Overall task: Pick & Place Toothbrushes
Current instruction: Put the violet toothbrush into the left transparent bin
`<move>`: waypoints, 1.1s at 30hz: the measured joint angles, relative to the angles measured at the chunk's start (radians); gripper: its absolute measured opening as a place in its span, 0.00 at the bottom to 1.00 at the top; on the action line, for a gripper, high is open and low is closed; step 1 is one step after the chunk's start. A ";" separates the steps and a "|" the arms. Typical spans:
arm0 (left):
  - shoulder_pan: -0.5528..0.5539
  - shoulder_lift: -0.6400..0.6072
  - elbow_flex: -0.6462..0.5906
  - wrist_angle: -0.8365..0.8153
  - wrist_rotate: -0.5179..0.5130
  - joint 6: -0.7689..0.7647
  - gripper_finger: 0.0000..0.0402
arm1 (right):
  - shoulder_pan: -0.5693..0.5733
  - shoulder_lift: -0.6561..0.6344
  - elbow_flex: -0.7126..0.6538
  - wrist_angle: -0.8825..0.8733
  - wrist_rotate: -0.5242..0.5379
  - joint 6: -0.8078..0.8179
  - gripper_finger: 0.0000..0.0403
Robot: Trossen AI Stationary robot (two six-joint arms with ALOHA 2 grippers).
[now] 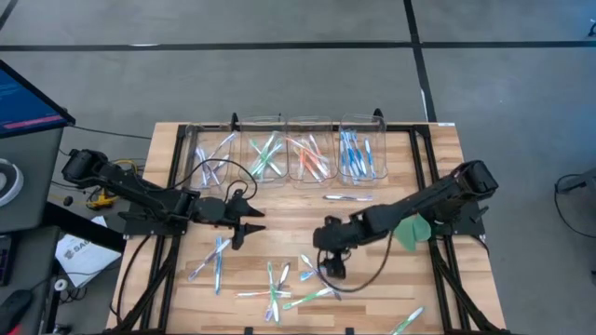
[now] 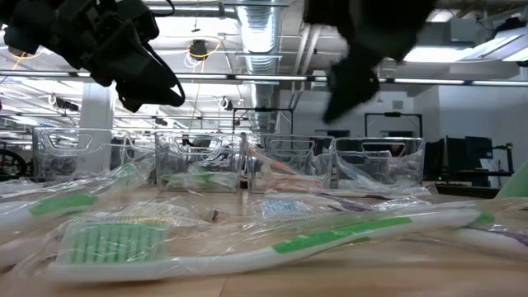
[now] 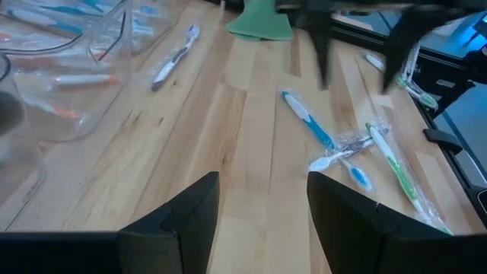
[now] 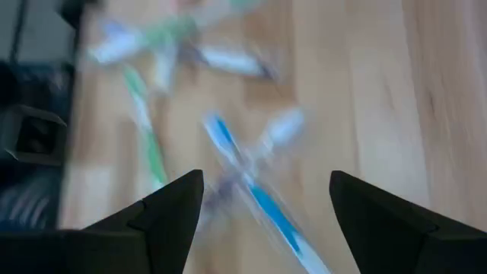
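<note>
my right gripper (image 1: 328,268) hangs released, holding nothing, over a blue toothbrush (image 4: 255,190) crossed with a pale one near the desk's (image 1: 447,279) front middle. my left gripper (image 1: 250,223) is released too and empty, above bare wood left of centre. loose toothbrushes (image 1: 279,290) lie scattered along the front; i cannot count them exactly, roughly ten, and one more (image 1: 346,196) lies alone before the bins. four clear bins (image 1: 284,149) stand in a row at the back, each holding several brushes. one green leaf-shaped piece (image 1: 410,231) lies under my right arm.
</note>
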 joint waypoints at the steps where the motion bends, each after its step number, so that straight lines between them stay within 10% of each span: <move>1: 0.000 0.000 0.000 0.001 0.000 0.000 0.48 | 0.015 0.001 0.010 0.022 0.031 0.005 0.70; 9: 0.000 0.000 0.000 0.010 0.042 0.000 0.48 | 0.033 0.119 0.102 -0.010 0.202 0.037 0.70; 33: 0.000 0.000 -0.048 0.029 0.093 0.060 0.48 | 0.034 0.311 0.303 -0.221 0.120 0.332 0.70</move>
